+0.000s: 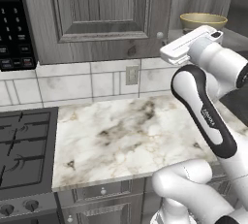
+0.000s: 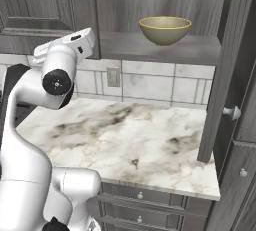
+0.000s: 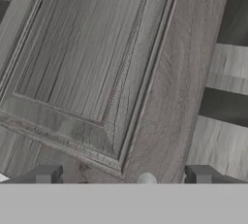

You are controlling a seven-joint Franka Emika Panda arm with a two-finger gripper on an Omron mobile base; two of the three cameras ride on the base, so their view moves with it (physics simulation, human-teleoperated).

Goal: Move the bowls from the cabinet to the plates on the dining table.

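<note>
Right base view shows the tan bowl (image 2: 165, 29) on the open cabinet (image 2: 160, 49) shelf, off to the right of and slightly above the gripper (image 3: 125, 173), whose spread, empty jaws face the closed door (image 3: 92, 68).

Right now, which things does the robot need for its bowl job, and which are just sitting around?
For the job:
- tan bowl on the shelf
- cabinet, right door swung open
- end effector, open, facing the shut cabinet door

Just around:
- marble worktop
- stove
- wall outlet
- drawers
</note>
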